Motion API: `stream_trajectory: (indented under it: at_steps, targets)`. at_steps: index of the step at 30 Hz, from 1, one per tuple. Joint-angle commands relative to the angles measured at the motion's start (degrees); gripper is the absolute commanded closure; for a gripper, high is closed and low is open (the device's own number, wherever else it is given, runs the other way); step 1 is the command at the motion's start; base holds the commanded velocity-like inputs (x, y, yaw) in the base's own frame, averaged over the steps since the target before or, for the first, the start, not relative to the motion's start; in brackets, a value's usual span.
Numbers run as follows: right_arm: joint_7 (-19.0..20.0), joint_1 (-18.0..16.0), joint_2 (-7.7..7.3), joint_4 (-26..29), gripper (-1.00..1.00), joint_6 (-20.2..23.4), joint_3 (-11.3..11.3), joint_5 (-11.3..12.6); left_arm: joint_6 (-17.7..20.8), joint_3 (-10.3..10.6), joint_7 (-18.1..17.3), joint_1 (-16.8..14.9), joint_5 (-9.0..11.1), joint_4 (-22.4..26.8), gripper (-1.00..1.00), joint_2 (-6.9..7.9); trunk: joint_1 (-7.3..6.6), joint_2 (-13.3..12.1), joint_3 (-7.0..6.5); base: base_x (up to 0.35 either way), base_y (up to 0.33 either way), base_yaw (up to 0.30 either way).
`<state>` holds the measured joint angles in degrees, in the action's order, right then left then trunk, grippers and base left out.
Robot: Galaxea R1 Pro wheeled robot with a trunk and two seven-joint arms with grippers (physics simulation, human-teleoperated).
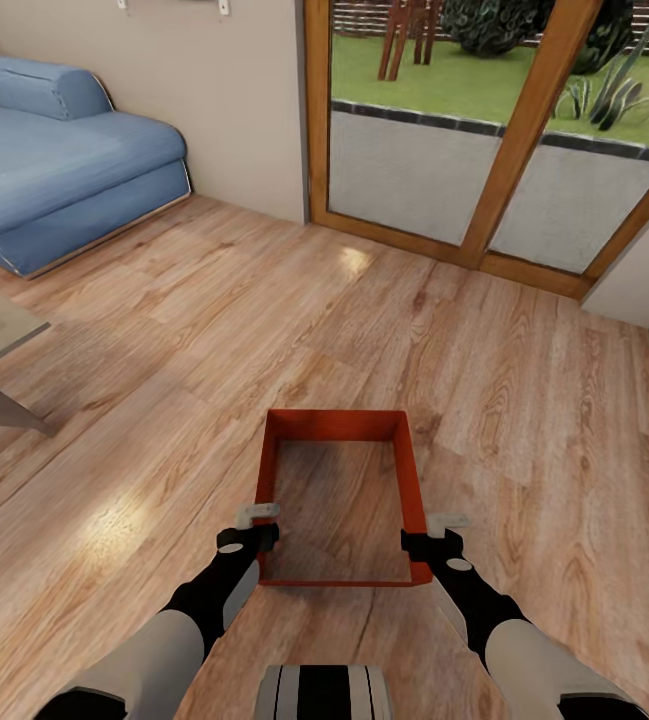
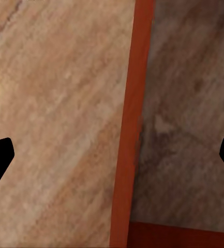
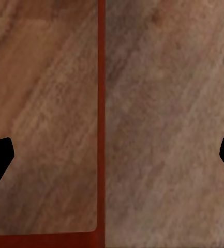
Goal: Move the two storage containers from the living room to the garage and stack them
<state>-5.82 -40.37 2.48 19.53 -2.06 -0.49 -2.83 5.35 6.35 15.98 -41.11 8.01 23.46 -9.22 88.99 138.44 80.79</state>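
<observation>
Straddling the storage container's [image 1: 340,425] side walls, both grippers gape.

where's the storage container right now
In the head view the storage container sits on the wood floor low and centre, directly ahead of the robot, its near corners flanked by the left gripper and right gripper.

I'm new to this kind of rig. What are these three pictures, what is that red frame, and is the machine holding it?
This is a simulated two-armed robot. The big picture looks down from its head; the two small ones come from cameras at each wrist, looking along the fingers. The red frame is an open storage container standing on the wood plank floor, with a blue sofa and glass doors beyond. The left gripper and the right gripper each straddle a side wall, open. Nothing is gripped yet.
</observation>
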Motion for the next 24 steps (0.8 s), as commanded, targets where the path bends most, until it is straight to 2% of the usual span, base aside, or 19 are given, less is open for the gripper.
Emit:
stream_trajectory:
  at_steps: [1,12,13,14,24]
  targets:
    - [-0.17,0.03,0.01,-0.88,-1.00,-0.12,0.23,-0.08,0.30,0.50,0.45,-0.02,0.59,0.09,-1.00,-0.03,0.04,-0.01,0.03,0.000,0.000,0.000]
    - [0.05,0.03,0.01,-0.75,-1.00,1.32,0.23,-0.01,0.51,0.59,-0.17,-0.02,0.49,0.22,-1.00,0.08,0.04,-0.01,0.03,0.000,0.000,0.000]
    - [0.07,0.03,0.00,-0.75,1.00,1.33,0.23,0.08,0.52,0.59,-0.18,-0.02,0.52,0.22,-1.00,0.08,0.04,-0.01,0.03,0.000,0.000,0.000]
    - [0.09,0.03,-0.06,-0.79,1.00,1.36,0.23,0.27,0.53,0.57,-0.14,-0.02,0.71,0.18,1.00,0.08,0.04,-0.01,0.03,0.000,0.000,0.000]
    - [0.05,0.03,0.16,-0.72,1.00,0.50,0.23,0.30,0.36,0.59,0.30,-0.02,0.65,0.34,1.00,0.08,0.04,-0.01,0.03,0.000,0.000,0.000]
